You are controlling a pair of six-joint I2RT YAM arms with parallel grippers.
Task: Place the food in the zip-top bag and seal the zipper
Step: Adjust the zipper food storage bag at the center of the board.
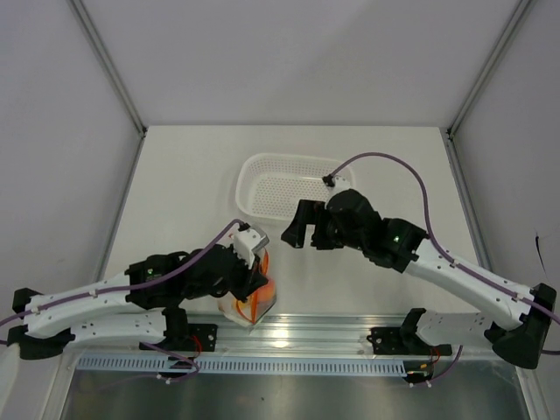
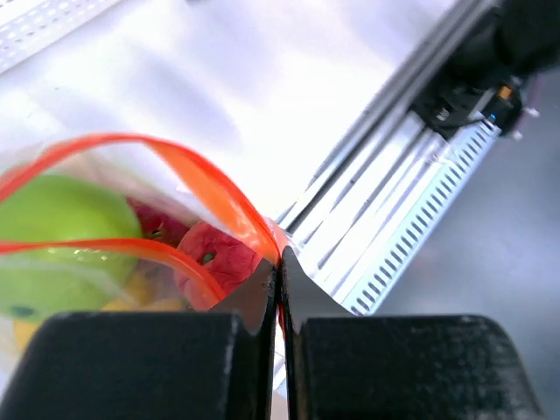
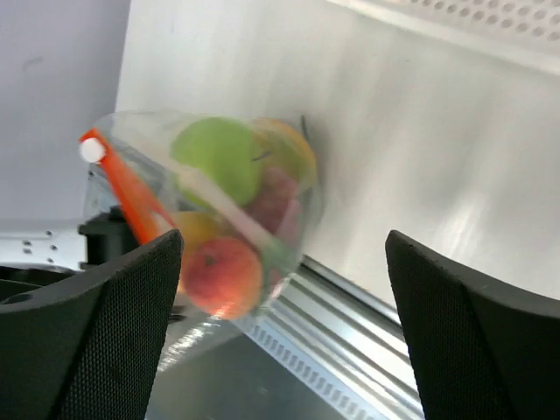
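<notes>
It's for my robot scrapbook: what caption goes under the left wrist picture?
Left gripper pinches the red-orange zipper of a clear bag holding a green apple.

Counter: white, plain, walled on three sides.
Basket: white, perforated, lay toward the far side, near centre.
Rail: aluminium, ran along the near edge.
Bag: clear, holding fruit, stood at the Rail, left of centre; contact with the Counter unclear.

Clear bag, red-orange zipper, green apple, white perforated basket
</notes>
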